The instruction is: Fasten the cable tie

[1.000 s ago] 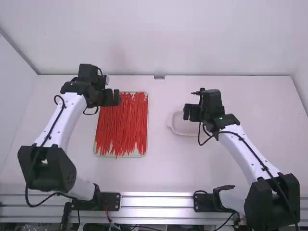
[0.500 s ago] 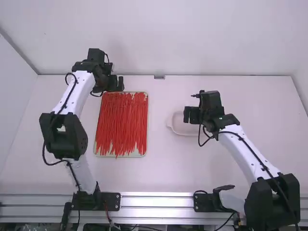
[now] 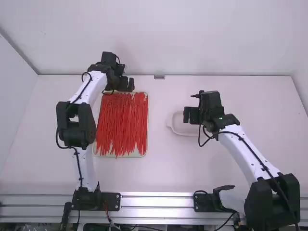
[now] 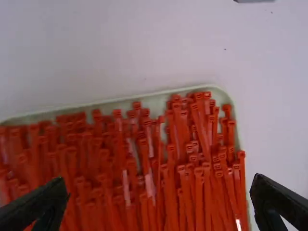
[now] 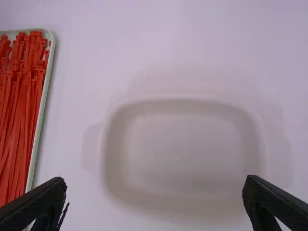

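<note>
"Well, what just changed on your end?"

"My left arm. Over the last second I swing its tool (image 3: 124, 84) from the 11 o'clock corner of the tray (image 3: 147, 126) round toward 12 o'clock. It now hangs over the far edge, above the heads of the red cable ties (image 3: 121, 126). Its fingers are spread wide and hold nothing."

"And the right?"

"No move at all. The right tool (image 3: 195, 114) hovers over the white dish (image 3: 176, 125), which sits at 3 o'clock of the tray. Its fingers are just as far apart, and empty."

"So where is the tie you need?"

"In the heap with the rest. The ties lie packed lengthwise in the tray on the surface (image 3: 168, 166), with none lifted out and none looped."

"What does that mean for the job?"

"I judge that I am only lining up for the pick, and the fastening itself has not begun. I need one tie singled out first, then both tools on it to feed the tail through the head. The bundle is dense, so pinching a single strand looks like the awkward part."
</note>
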### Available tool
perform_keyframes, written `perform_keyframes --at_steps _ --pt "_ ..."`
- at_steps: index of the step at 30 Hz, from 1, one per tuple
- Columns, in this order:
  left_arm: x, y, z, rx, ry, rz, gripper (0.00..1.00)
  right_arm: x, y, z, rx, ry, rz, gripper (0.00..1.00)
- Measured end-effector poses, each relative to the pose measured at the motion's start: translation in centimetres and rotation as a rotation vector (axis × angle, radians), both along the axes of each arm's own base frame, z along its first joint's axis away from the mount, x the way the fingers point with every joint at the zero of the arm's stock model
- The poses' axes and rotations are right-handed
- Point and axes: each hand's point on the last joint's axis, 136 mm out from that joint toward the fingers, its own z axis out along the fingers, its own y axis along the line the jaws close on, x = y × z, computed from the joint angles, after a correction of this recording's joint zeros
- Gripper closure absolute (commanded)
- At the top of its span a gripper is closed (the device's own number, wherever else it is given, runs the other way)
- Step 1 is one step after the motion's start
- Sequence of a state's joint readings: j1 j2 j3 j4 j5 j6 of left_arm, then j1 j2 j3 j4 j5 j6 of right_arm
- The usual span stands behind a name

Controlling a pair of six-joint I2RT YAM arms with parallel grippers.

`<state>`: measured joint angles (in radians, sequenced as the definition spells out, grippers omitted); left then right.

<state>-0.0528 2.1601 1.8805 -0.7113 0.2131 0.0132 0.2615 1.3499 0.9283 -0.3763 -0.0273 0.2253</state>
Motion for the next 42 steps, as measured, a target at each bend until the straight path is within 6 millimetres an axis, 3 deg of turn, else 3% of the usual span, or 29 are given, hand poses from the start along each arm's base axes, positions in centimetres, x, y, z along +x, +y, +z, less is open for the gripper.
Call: perform_keyframes --at_steps 3,8,19,25,32,38,42 --pt "0.8 -1.8 -0.8 0.034 -0.028 -0.033 0.01 0.0 0.0 0.0 -0.001 0.000 0.001 0.02" --pt "1.2 -2.9 -2.1 0.064 -0.030 -0.046 0.01 0.0 0.0 0.0 -0.008 -0.002 0.008 0.02" --pt "1.9 -0.7 -6.3 0.080 0.026 0.016 0.02 0.0 0.0 0.0 -0.008 -0.002 0.013 0.02" --pt "3.2 -0.8 -5.8 0.072 -0.038 0.022 0.14 0.0 0.0 0.0 -0.009 -0.003 0.013 0.02" --pt "2.4 -0.7 -7.8 0.073 -0.018 0.021 0.36 0.0 0.0 0.0 -0.009 -0.002 0.013 0.02" --pt "1.8 -0.7 -8.7 0.075 0.003 0.021 0.48 0.0 0.1 0.0 -0.008 -0.002 0.017 0.02" --pt "1.8 -0.9 -8.6 0.075 -0.001 0.017 0.51 0.0 0.0 0.0 -0.009 -0.002 0.012 0.02"
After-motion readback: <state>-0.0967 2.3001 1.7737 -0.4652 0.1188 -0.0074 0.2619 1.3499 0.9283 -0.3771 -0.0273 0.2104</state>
